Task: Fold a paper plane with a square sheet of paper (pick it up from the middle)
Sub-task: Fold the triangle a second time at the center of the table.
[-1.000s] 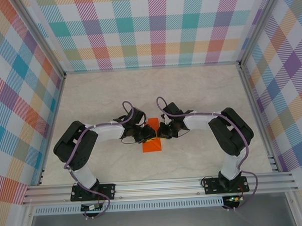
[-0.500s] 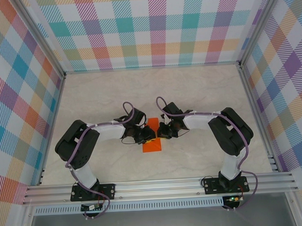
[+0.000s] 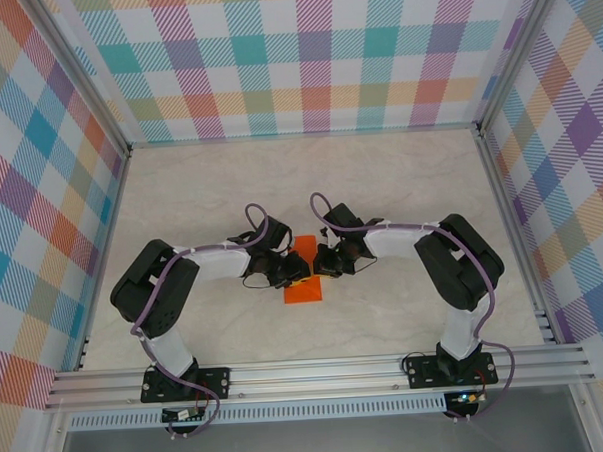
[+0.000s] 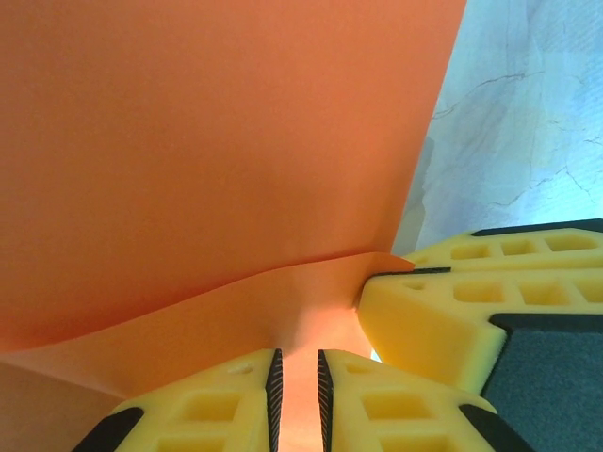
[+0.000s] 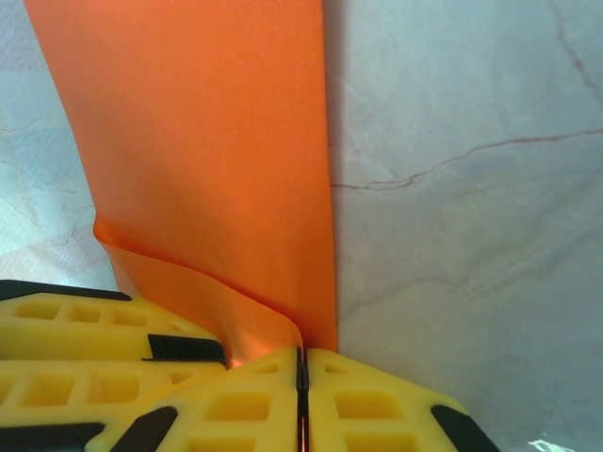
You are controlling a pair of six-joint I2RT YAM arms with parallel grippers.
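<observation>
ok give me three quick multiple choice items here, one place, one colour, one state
1. Where is the thin bright orange paper sheet?
A) by the far wall
B) mid-table between the left gripper and right gripper
C) on the metal rail
2. What colour are the fingers?
A) blue
B) white
C) yellow
3. How is the right gripper?
A) wide open
B) shut on the sheet
C) holding a pen
Answers: 1 B, top view shows it on the pale marble-look table between both tips; 2 C, both wrist views show yellow; 3 B, its jaws meet with an orange sliver between.
</observation>
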